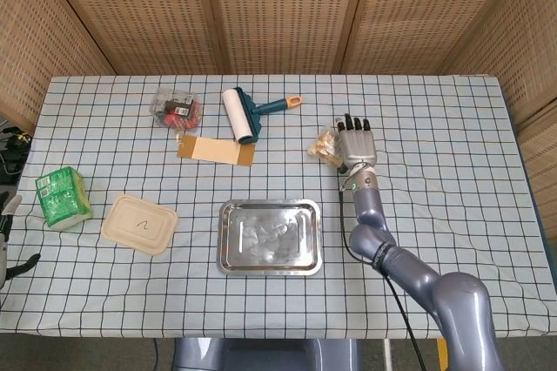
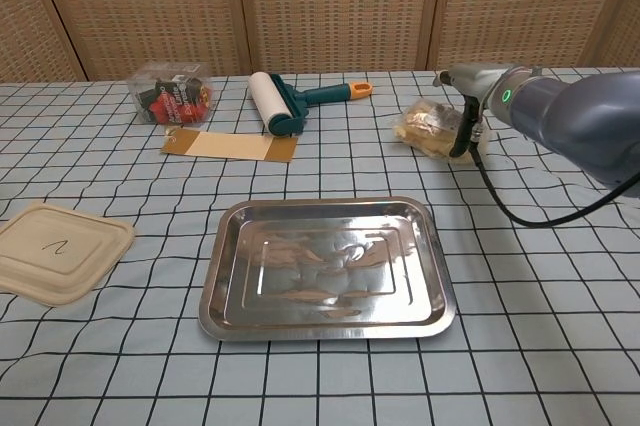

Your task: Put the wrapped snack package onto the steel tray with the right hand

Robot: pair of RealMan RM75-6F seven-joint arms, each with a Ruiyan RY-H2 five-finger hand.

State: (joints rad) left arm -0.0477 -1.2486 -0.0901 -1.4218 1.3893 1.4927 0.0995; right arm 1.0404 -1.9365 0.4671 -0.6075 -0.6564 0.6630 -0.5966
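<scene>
The wrapped snack package [image 1: 325, 146] [image 2: 426, 127], clear film over yellowish pieces, lies on the checked cloth behind and to the right of the steel tray [image 1: 224, 240] [image 2: 212, 296]. My right hand [image 1: 355, 141] [image 2: 468, 106] lies over the package's right side, palm down with its fingers stretched toward the far edge and a dark finger [image 2: 463, 138] reaching down beside the wrapper. The package still rests on the table; whether the hand touches it is unclear. The tray holds nothing. Only a sliver of my left hand [image 1: 7, 236] shows at the head view's left edge.
A teal lint roller [image 1: 241, 114] [image 2: 285, 101], a clear box of red items [image 1: 176, 110] [image 2: 172, 93] and a brown card [image 1: 216, 150] [image 2: 230, 144] lie behind the tray. A beige lidded container [image 1: 139, 224] [image 2: 55, 251] and a green carton [image 1: 63, 197] sit to its left.
</scene>
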